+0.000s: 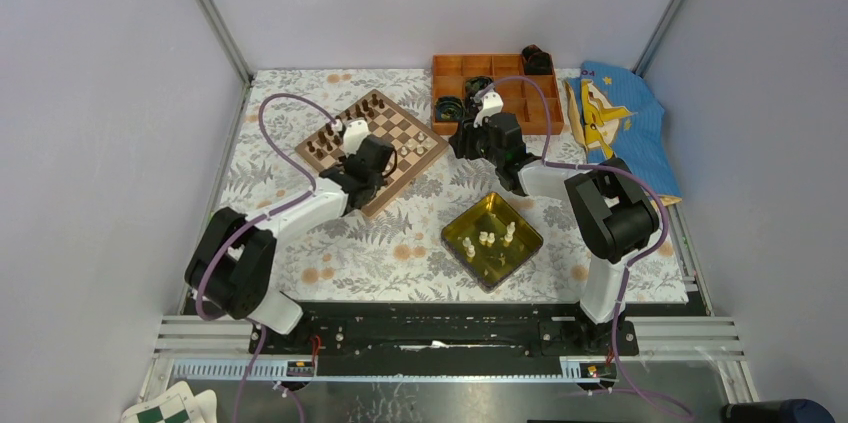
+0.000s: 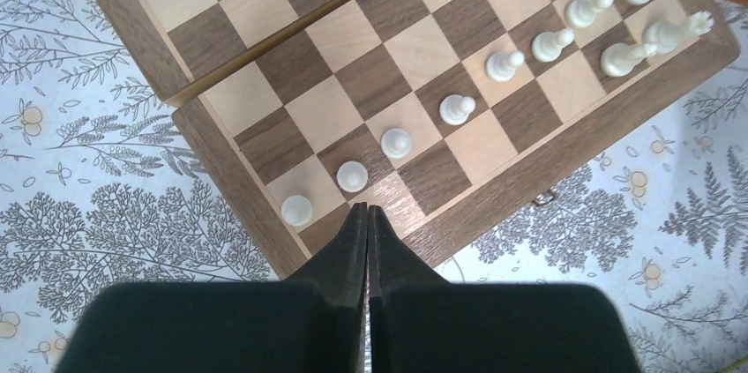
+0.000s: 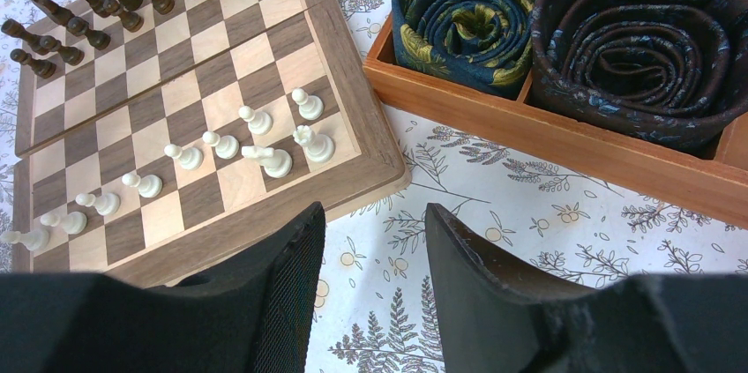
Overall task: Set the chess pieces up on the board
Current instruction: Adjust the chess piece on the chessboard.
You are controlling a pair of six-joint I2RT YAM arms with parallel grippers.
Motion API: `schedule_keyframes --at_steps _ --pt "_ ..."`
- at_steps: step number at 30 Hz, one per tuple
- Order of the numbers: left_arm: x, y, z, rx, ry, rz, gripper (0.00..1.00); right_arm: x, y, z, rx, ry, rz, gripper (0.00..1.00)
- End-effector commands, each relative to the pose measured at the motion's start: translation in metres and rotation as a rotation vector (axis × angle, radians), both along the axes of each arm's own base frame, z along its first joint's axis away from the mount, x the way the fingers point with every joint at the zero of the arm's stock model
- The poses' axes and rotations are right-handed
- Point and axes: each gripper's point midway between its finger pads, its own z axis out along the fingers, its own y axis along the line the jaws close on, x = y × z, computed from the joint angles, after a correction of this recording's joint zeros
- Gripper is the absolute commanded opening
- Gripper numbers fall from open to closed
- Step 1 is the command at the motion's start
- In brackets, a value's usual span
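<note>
The board lies at the back left of the table. A row of cream-white chess pieces stands along its near side, with two taller ones in front of them at the right end. They also show in the right wrist view. My left gripper is shut and empty, just above the board's near corner. My right gripper is open and empty over the cloth, beside the board's right corner. Several more cream pieces lie in the yellow tray.
Dark brown pieces fill the board's far side. The orange compartment box holds rolled ties right of the board. A blue patterned bag lies at the back right. A floral cloth covers the table.
</note>
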Motion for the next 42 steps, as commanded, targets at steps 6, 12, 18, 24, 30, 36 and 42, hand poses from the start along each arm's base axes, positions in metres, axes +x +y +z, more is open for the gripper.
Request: schedule_keyframes --at_steps 6,12,18,24,30,36,42 --pt "0.024 -0.009 0.012 0.026 -0.03 -0.004 0.0 0.012 0.001 0.033 0.047 -0.083 -0.008 0.53" --pt "0.03 -0.01 0.0 0.039 -0.013 -0.002 0.0 0.012 0.002 0.031 0.046 -0.081 -0.007 0.53" --pt "0.032 -0.005 -0.012 0.037 0.007 0.012 0.0 0.013 0.001 0.029 0.043 -0.077 -0.009 0.53" --pt "0.035 0.0 -0.017 0.033 0.008 0.02 0.0 0.013 0.002 0.025 0.04 -0.07 -0.007 0.53" --pt "0.038 0.001 -0.02 0.029 0.011 0.02 0.0 0.013 0.002 0.023 0.038 -0.068 -0.007 0.53" --pt "0.04 0.001 -0.021 0.023 0.013 0.017 0.0 0.014 0.002 0.021 0.034 -0.065 -0.008 0.53" --pt "0.041 0.001 -0.025 0.023 0.019 0.015 0.0 0.015 0.002 0.019 0.033 -0.063 -0.009 0.53"
